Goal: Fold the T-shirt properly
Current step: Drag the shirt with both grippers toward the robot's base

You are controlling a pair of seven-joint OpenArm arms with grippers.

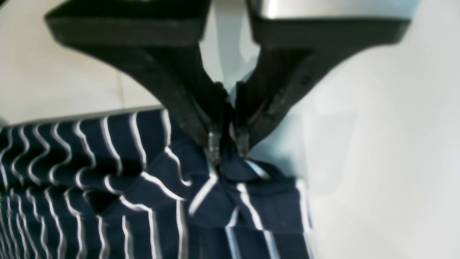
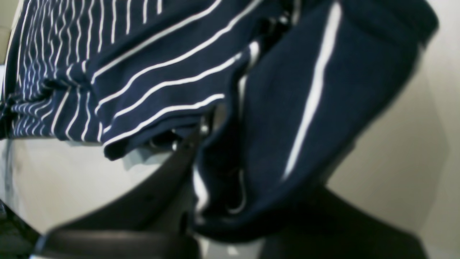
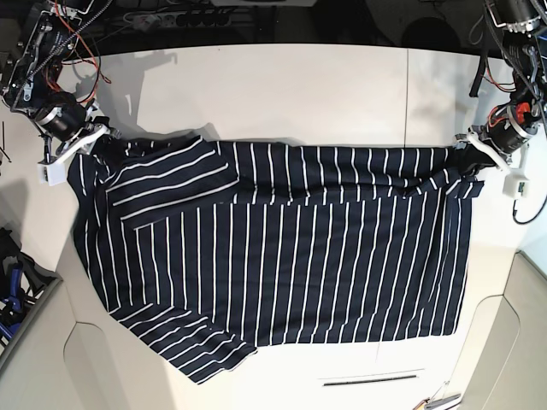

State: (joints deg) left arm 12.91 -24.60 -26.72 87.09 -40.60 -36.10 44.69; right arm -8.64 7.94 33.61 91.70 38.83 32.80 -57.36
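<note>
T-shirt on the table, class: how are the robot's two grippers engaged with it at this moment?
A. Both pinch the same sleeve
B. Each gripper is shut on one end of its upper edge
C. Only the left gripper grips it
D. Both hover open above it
B: the left gripper and the right gripper are each clamped on opposite ends of the T-shirt, whose upper edge stretches between them.

The right gripper (image 2: 212,144) pinches a bunched fold of the striped T-shirt (image 2: 161,72) above the pale table (image 2: 395,144).
</note>
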